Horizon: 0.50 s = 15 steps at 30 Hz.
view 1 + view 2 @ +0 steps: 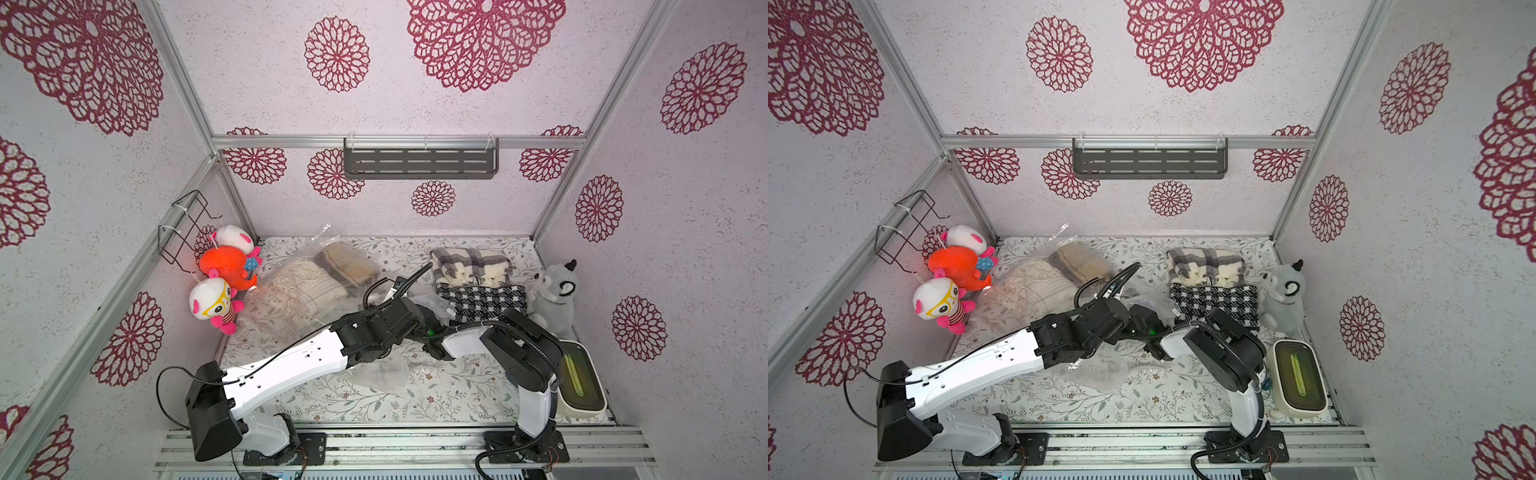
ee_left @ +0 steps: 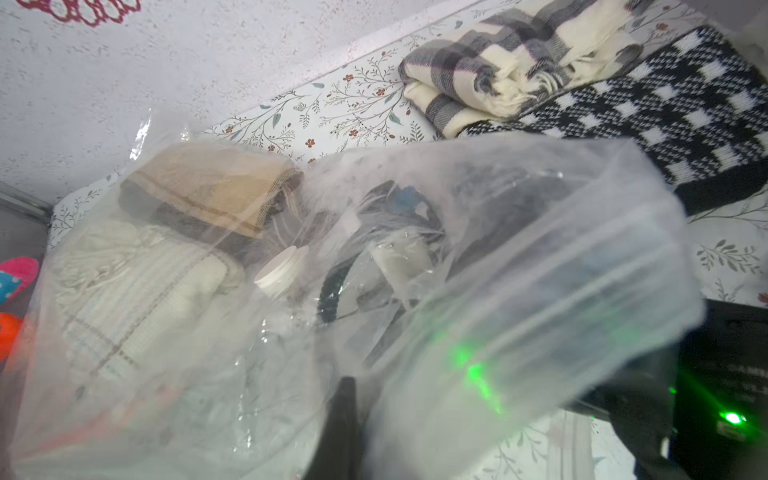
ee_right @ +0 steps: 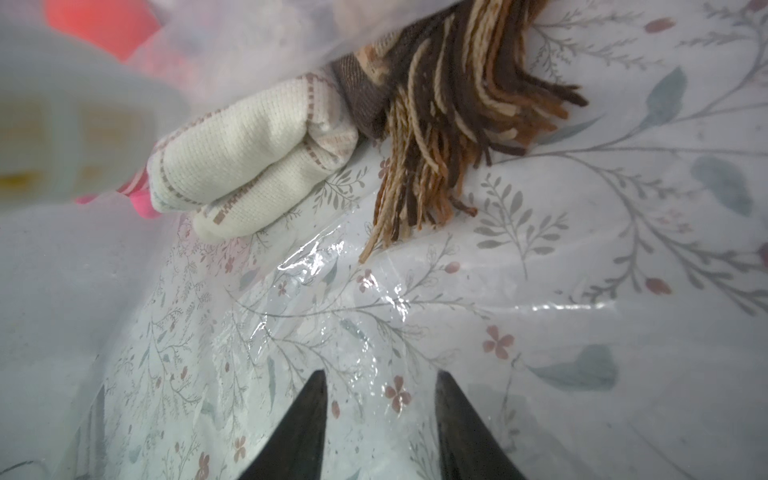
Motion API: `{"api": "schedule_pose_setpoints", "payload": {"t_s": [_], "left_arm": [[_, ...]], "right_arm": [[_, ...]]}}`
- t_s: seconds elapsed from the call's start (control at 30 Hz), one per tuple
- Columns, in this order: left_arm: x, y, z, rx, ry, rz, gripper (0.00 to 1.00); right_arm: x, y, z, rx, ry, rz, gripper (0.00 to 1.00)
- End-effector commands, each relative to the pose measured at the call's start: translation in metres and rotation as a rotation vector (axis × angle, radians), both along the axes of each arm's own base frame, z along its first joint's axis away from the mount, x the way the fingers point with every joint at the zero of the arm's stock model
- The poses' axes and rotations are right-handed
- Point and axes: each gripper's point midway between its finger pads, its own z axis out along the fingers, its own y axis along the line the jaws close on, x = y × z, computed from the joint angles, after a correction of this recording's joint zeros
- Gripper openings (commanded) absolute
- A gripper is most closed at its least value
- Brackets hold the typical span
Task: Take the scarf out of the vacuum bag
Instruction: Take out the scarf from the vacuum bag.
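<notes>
Left fingers (image 2: 341, 415) clench the film of the vacuum bag (image 2: 540, 270), far-left on the table (image 1: 457, 397); right fingers (image 3: 299, 432) stand half-parted inside it, holding nothing. Two bagged scarves (image 1: 307, 286), two loose scarves (image 1: 469, 266) far right.

The left arm (image 1: 291, 359) stretches diagonally from its base toward the middle of the worktop (image 1: 415, 399). The right arm (image 1: 465, 343) folds sharply at the elbow and reaches inward, so the two wrists sit close together. The left gripper (image 2: 344, 384) has its jaws pressed into one dark wedge. The right gripper (image 3: 381, 374) has its fingers (image 3: 316, 399) parted, angled downward.
</notes>
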Motion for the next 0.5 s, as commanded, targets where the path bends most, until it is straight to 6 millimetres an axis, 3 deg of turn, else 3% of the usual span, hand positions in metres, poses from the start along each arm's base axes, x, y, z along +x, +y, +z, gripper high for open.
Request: {"api": "schedule_pose_setpoints", "payload": {"t_s": [0.0,0.17,0.3,0.47], "left_arm": [[0.009,-0.001,0.025,-0.054,-0.053,0.013,0.0],[-0.012,-0.015,0.064,-0.122,-0.12,-0.033,0.0],[-0.029,-0.011,0.093,-0.126,-0.183,-0.03,0.0],[-0.035,-0.014,0.099,-0.154,-0.18,-0.059,0.0]], "right_arm": [[0.001,0.005,0.014,0.046,-0.046,0.012,0.44],[0.015,-0.006,0.011,0.016,-0.049,-0.085,0.49],[0.032,-0.01,0.009,0.048,-0.004,-0.129,0.5],[0.044,0.001,0.022,0.091,0.01,-0.149,0.54]]}}
